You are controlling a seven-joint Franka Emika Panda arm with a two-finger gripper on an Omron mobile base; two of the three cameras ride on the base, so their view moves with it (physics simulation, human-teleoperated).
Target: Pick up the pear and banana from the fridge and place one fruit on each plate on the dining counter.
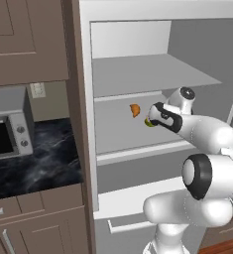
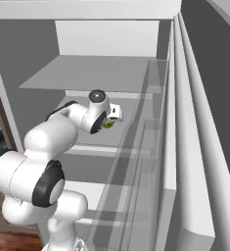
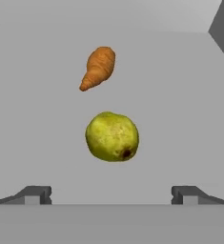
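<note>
The pear [image 3: 112,136] sits on the fridge [image 1: 138,74] shelf, at 12 o'clock from the spread-apart fingers [image 3: 32,194]. It looks light, round and smooth, so squeeze its fat middle.

Glossy white, rounded-segment robot arm [image 1: 207,134], smooth plastic-looking shells, lower right of left base frame, lower left of right base frame. Black ring bands at joints; one wide dark collar mid-arm. Small round dark grey cap with pale centre tops wrist. Black wrist housing. Two small dark grey finger tips [image 3: 37,194], blocky, lower corners of hand frame.
</note>
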